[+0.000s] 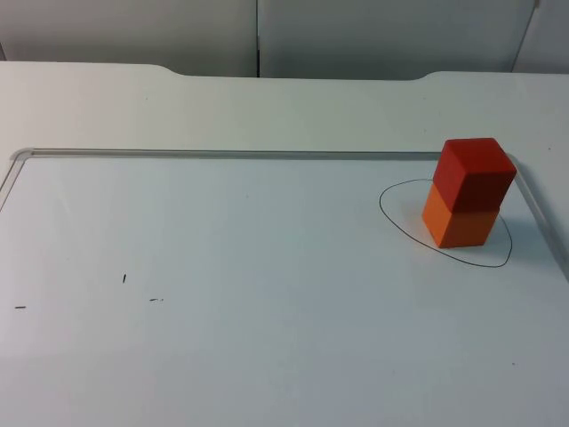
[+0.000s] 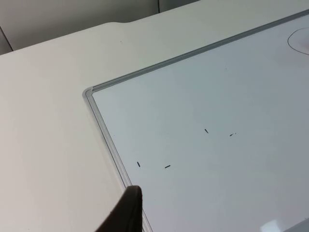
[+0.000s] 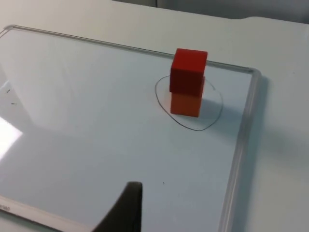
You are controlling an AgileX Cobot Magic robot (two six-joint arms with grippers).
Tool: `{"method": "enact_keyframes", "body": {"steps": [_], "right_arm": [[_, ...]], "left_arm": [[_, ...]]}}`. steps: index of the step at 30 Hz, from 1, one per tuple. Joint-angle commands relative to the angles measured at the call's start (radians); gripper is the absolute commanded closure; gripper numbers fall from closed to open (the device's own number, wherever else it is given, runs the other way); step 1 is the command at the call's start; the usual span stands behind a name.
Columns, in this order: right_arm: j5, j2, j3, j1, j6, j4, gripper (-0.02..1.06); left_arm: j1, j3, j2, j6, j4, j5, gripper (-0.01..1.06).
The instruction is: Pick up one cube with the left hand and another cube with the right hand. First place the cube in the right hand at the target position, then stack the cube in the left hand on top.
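A red cube (image 1: 476, 173) sits stacked on an orange cube (image 1: 460, 224) inside a hand-drawn oval (image 1: 382, 206) at the whiteboard's far right. Both arms are drawn back and wait. In the right wrist view the red cube (image 3: 188, 72) rests squarely on the orange cube (image 3: 186, 104), and my right gripper (image 3: 128, 208) hangs well short of the stack, holding nothing I can see. My left gripper (image 2: 126, 212) hovers by the whiteboard's left rim (image 2: 108, 140), far from the cubes.
The whiteboard's metal frame (image 1: 267, 154) lies flat on the white table. A few small black pen marks (image 1: 124, 278) dot its left half. The grey partition wall (image 1: 258, 36) stands behind the table.
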Motion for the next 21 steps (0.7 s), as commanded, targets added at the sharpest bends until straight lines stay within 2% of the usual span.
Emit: {"method": "enact_keyframes", "body": {"steps": [1,5,6,10,21], "right_arm": [[-0.006,-0.003,0.005,-0.039,-0.003,0.005,0.00],[-0.006,-0.003,0.005,-0.170,-0.003,0.005,0.00],[-0.006,-0.003,0.005,-0.170,-0.003,0.005,0.00],[-0.006,-0.003,0.005,-0.282,-0.003,0.005,0.00],[-0.006,-0.003,0.005,-0.326,-0.005,0.005,0.00]], "left_arm": [[-0.005,0.004,-0.003,-0.003,-0.008,-0.009,0.00],[-0.005,0.004,-0.003,-0.003,-0.008,-0.009,0.00],[-0.005,0.004,-0.003,-0.003,-0.008,-0.009,0.00],[-0.005,0.004,-0.003,-0.003,-0.008,-0.009,0.00],[-0.005,0.004,-0.003,-0.003,-0.008,-0.009,0.00]]}}
